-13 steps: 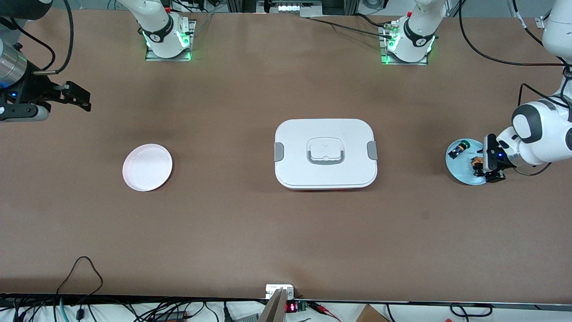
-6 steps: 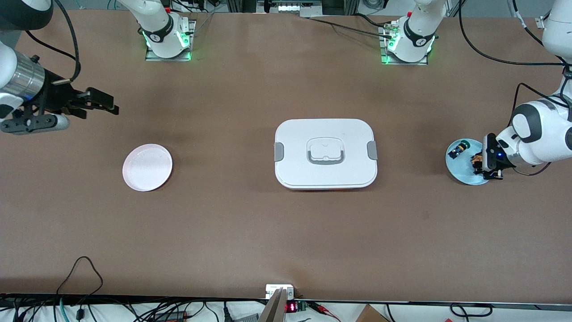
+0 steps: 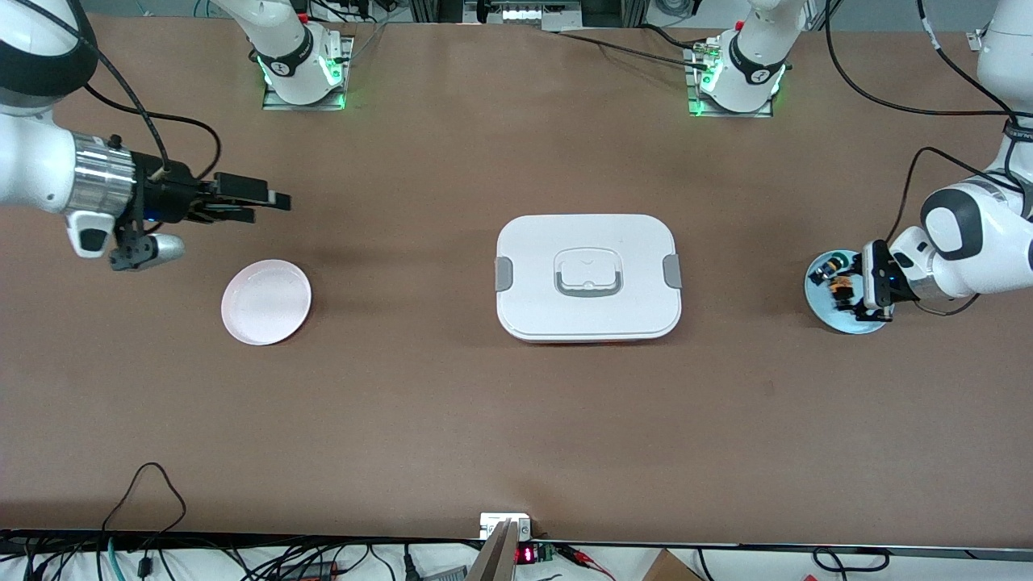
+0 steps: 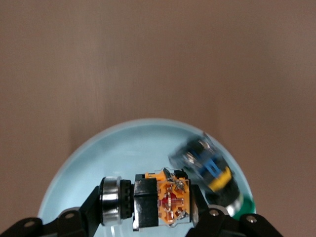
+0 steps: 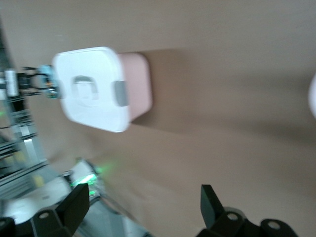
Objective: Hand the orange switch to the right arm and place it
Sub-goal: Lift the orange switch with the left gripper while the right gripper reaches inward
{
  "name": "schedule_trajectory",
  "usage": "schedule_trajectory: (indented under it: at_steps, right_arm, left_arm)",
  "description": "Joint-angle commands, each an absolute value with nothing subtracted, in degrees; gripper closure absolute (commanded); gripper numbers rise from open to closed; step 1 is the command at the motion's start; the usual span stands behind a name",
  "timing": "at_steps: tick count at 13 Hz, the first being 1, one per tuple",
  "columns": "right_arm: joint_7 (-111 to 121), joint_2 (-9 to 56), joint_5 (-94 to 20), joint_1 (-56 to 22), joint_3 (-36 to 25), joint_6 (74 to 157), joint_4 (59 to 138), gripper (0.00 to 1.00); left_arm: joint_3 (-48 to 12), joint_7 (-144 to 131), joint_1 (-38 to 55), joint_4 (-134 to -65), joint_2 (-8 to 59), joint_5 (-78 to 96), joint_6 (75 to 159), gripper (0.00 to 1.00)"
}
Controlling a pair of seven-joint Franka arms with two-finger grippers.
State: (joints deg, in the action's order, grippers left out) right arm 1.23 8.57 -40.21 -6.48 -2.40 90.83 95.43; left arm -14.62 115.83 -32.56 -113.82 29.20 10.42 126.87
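At mid-table the lidded white box (image 3: 588, 277) is set squarely between the arms, so a low carry risks a knock. Toward the right arm's end, the pink plate (image 3: 266, 301) is lying near the right gripper (image 3: 270, 198), whose fingers are spread wide and empty. At the left arm's end, over the blue dish (image 3: 825, 303), the orange switch (image 4: 163, 203) is pinched crosswise by the clenched left gripper (image 4: 148, 212); the green switch (image 4: 210, 168) is just beside it and may be dragged along, and the short pinch may slip at handover.

orange switch (image 4: 158, 205) | lying sideways | clamped in left pincer (image 4: 148, 217)
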Motion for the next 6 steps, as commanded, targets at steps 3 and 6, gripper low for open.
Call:
schedule_trajectory:
  at_steps: [3, 6]
  right_arm:
    - [2.46, 10.46, -59.46, -7.29, -2.55, 90.26, 98.69, 0.0]
    - [3.96, 11.6, -71.77, -9.48, -2.55, 90.35, 100.19, 0.0]
  left_arm:
    - [-16.69, 121.9, -29.45, -111.2, 25.14, 34.23, 109.9, 1.0]
    - [-17.4, 121.99, -27.52, -109.25, 24.44, 47.06, 100.32, 1.0]
